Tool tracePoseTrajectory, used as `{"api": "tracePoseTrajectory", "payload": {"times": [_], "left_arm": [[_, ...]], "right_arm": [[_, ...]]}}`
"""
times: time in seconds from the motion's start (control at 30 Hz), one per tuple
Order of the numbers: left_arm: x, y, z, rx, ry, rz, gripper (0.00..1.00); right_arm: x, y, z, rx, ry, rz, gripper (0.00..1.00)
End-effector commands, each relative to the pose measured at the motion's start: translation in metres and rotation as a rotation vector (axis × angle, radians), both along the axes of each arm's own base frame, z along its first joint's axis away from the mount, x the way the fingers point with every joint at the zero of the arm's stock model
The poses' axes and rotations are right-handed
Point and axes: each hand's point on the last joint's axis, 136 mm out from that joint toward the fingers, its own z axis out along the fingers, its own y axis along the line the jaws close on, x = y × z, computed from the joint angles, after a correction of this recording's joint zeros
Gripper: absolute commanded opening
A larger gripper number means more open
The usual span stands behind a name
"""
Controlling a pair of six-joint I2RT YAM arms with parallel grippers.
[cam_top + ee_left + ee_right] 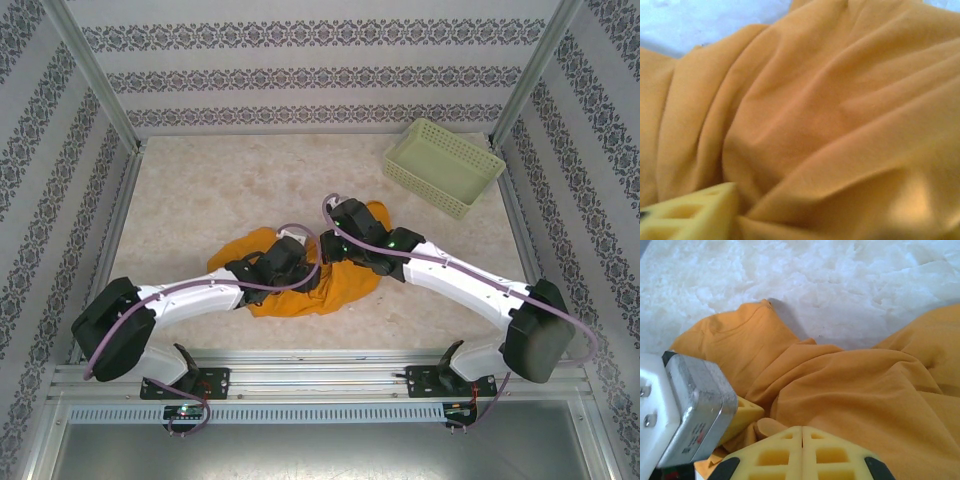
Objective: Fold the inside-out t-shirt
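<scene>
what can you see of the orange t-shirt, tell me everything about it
The t-shirt is soft orange-yellow cloth, like a cotton knit. It lies crumpled in a loose heap with deep folds and is not yet folded flat. It sits on the pale table near the middle, between the two arms. The right gripper is shut with its tips above the cloth, and the left gripper presses in beside it. No print can be made out.

T-shirt [300, 297]: orange cloth, matt, soft, creased.
Basket [443, 165], upper right: pale green plastic lattice, smooth.
Table [200, 200]: mottled beige, matt, stone-like.
Right gripper [802, 432] fingers [775, 457]: yellow plastic, matt, open-celled.
Casing [700, 405], lower left: grey metal, brushed sheen.
</scene>
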Motion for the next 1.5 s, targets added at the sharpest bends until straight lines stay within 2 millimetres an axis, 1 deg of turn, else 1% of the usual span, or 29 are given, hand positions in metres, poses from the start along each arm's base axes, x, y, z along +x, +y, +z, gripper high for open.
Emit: {"api": "tracePoseTrajectory", "payload": {"times": [0.0, 0.03, 0.13, 0.17, 0.23, 0.3, 0.37, 0.43, 0.53, 0.6, 0.63, 0.67, 0.73, 0.77, 0.8, 0.87, 0.9, 1.03, 1.1, 1.17, 1.23, 1.33, 1.47], "left_arm": [[0.014, -0.01, 0.02, -0.054, -0.049, -0.002, 0.36], [0.013, -0.012, 0.023, -0.067, -0.053, -0.01, 0.31], [0.007, -0.024, 0.035, -0.127, -0.048, -0.071, 0.19], [0.004, -0.027, 0.037, -0.138, -0.033, -0.087, 0.15], [0.001, -0.031, 0.039, -0.154, -0.013, -0.103, 0.07], [-0.002, -0.031, 0.043, -0.181, -0.011, -0.1, 0.03], [-0.003, -0.034, 0.049, -0.21, -0.016, -0.105, 0.01], [-0.004, -0.039, 0.054, -0.235, -0.009, -0.123, 0.01], [-0.009, -0.05, 0.058, -0.252, 0.024, -0.168, 0.0], [-0.01, -0.051, 0.058, -0.244, 0.03, -0.173, 0.0], [-0.01, -0.052, 0.059, -0.243, 0.028, -0.175, 0.0], [-0.01, -0.051, 0.058, -0.235, 0.028, -0.175, 0.0], [-0.009, -0.05, 0.06, -0.226, 0.026, -0.173, 0.0], [-0.009, -0.05, 0.06, -0.223, 0.025, -0.175, 0.0], [-0.009, -0.049, 0.062, -0.217, 0.021, -0.173, 0.0], [-0.008, -0.045, 0.063, -0.202, 0.011, -0.161, 0.0], [-0.007, -0.042, 0.065, -0.196, 0.001, -0.153, 0.01], [-0.006, -0.034, 0.066, -0.176, -0.017, -0.13, 0.01], [-0.006, -0.032, 0.066, -0.173, -0.018, -0.119, 0.01], [-0.004, -0.028, 0.065, -0.164, -0.023, -0.099, 0.01], [-0.003, -0.023, 0.066, -0.159, -0.034, -0.079, 0.01], [-0.001, -0.018, 0.069, -0.152, -0.048, -0.064, 0.03], [0.002, -0.015, 0.071, -0.144, -0.055, -0.054, 0.04]], "right_arm": [[-0.003, -0.013, 0.004, 0.034, 0.002, -0.054, 0.0], [-0.002, -0.018, 0.0, 0.024, 0.006, -0.07, 0.0], [0.004, -0.043, -0.014, -0.044, 0.01, -0.158, 0.0], [0.004, -0.052, -0.016, -0.078, 0.008, -0.185, 0.0], [-0.001, -0.062, -0.013, -0.104, 0.0, -0.196, 0.02], [-0.012, -0.069, -0.008, -0.092, -0.02, -0.198, 0.16], [-0.026, -0.073, -0.003, -0.059, -0.033, -0.183, 0.24], [-0.043, -0.074, -0.002, -0.027, -0.025, -0.159, 0.28], [-0.071, -0.065, -0.005, 0.023, 0.006, -0.109, 0.31], [-0.09, -0.049, -0.005, 0.07, 0.004, -0.052, 0.32], [-0.098, -0.043, -0.009, 0.084, 0.007, -0.031, 0.33], [-0.107, -0.029, -0.01, 0.121, 0.001, 0.005, 0.33], [-0.114, -0.01, -0.017, 0.168, 0.001, 0.044, 0.35], [-0.114, -0.002, -0.023, 0.178, 0.005, 0.052, 0.35], [-0.112, 0.002, -0.03, 0.166, 0.011, 0.042, 0.35], [-0.101, -0.001, -0.043, 0.107, -0.01, -0.013, 0.3], [-0.095, -0.001, -0.049, 0.089, -0.026, -0.029, 0.3], [-0.07, 0.005, -0.064, 0.118, -0.038, -0.057, 0.3], [-0.057, 0.004, -0.071, 0.117, -0.033, -0.083, 0.3], [-0.044, -0.005, -0.077, 0.084, -0.037, -0.138, 0.31], [-0.033, -0.019, -0.086, 0.043, -0.029, -0.205, 0.34], [-0.02, -0.034, -0.099, 0.046, 0.006, -0.269, 0.37], [-0.012, -0.038, -0.103, 0.05, 0.02, -0.281, 0.45]]}}
